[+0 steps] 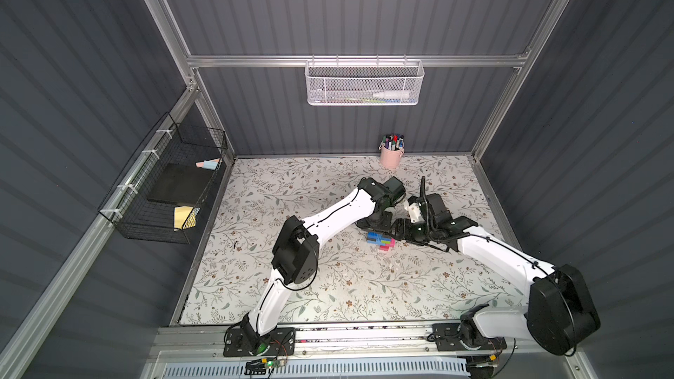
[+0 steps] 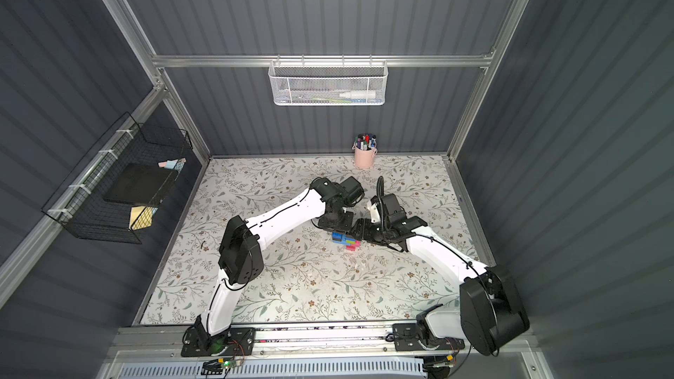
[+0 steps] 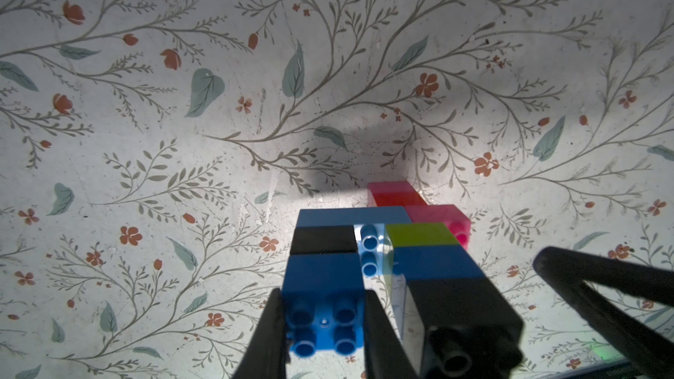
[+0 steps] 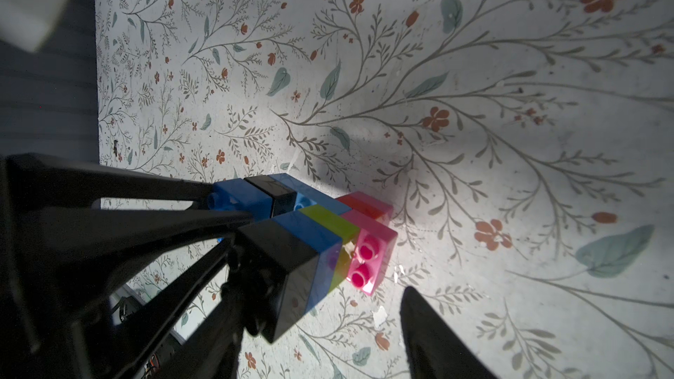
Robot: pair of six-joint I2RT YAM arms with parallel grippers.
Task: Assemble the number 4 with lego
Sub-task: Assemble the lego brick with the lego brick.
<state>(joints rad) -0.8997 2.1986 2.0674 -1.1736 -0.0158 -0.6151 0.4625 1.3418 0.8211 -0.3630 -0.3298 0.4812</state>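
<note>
The number 4 (image 1: 380,241) (image 2: 344,242) is held above the floral table as joined lego. In the left wrist view its short arm is a dark blue brick (image 3: 324,278) and a black one (image 3: 322,238) on the long light blue brick (image 3: 350,215). The long column runs black (image 3: 459,304), dark blue, lime green (image 3: 419,233), pink (image 3: 441,216), with a red brick (image 3: 394,195) beside it. My left gripper (image 3: 322,291) (image 1: 375,227) is shut on the end dark blue brick. My right gripper (image 4: 317,267) (image 1: 395,233) is open, straddling the column's black end brick (image 4: 281,267), with a gap on one side.
A pink cup of marker pens (image 1: 391,154) stands at the back of the table. A white mesh basket (image 1: 364,83) hangs on the back wall, a black wire basket (image 1: 164,184) on the left wall. Small white scraps (image 4: 379,315) lie below the figure.
</note>
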